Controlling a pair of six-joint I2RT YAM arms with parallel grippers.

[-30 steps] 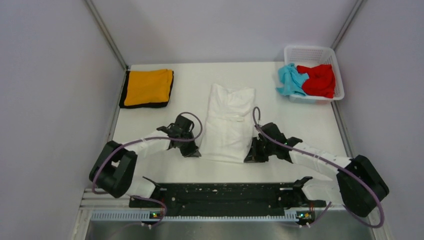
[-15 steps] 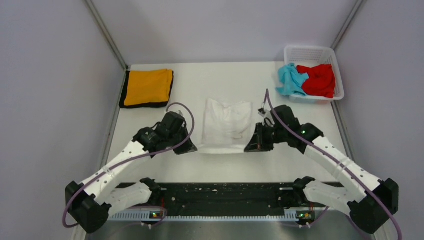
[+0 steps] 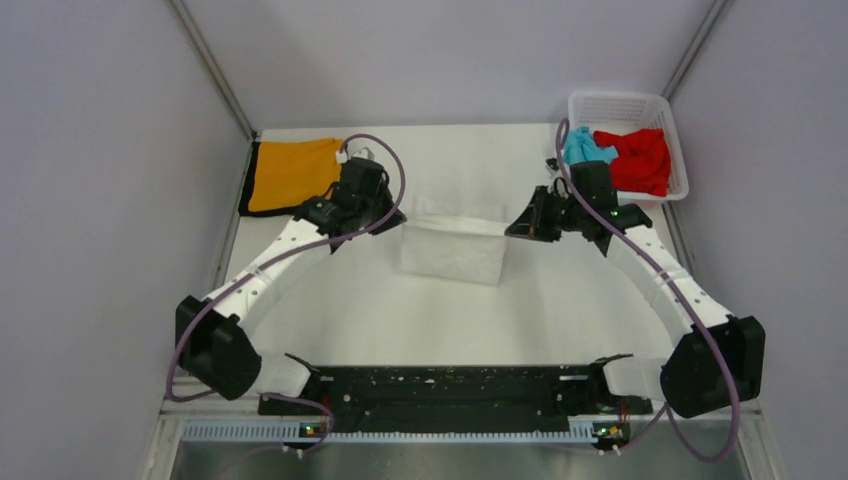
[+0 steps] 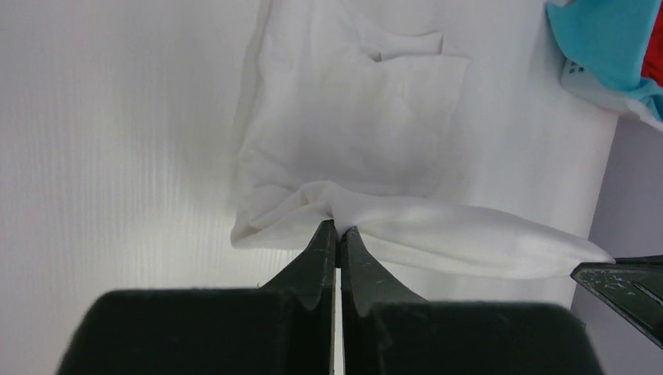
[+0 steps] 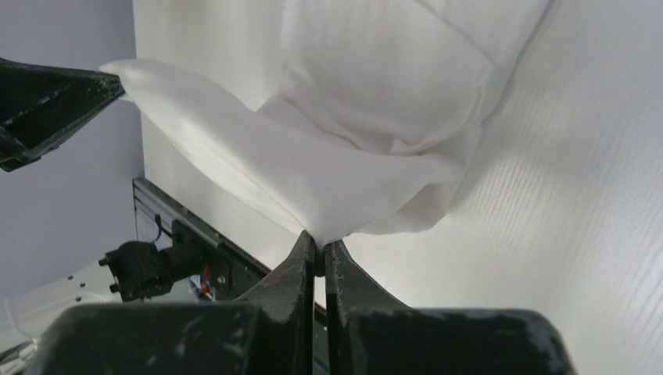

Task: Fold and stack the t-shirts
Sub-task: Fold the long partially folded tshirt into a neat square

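The white t-shirt lies mid-table, its near hem lifted and carried back over the rest. My left gripper is shut on the hem's left corner; the pinch shows in the left wrist view, with the white t-shirt below. My right gripper is shut on the right corner, seen in the right wrist view with the white t-shirt hanging from it. The folded orange t-shirt with black trim lies at the back left. The light blue t-shirt and the red t-shirt lie in the basket.
The white lattice basket stands at the back right corner, close behind my right arm. Grey walls close in the table's left, right and back sides. The black arm rail runs along the near edge.
Both grippers have carried the white t-shirt's near hem up and toward the back, folding it over. The visible shirt on the table is now much shorter.
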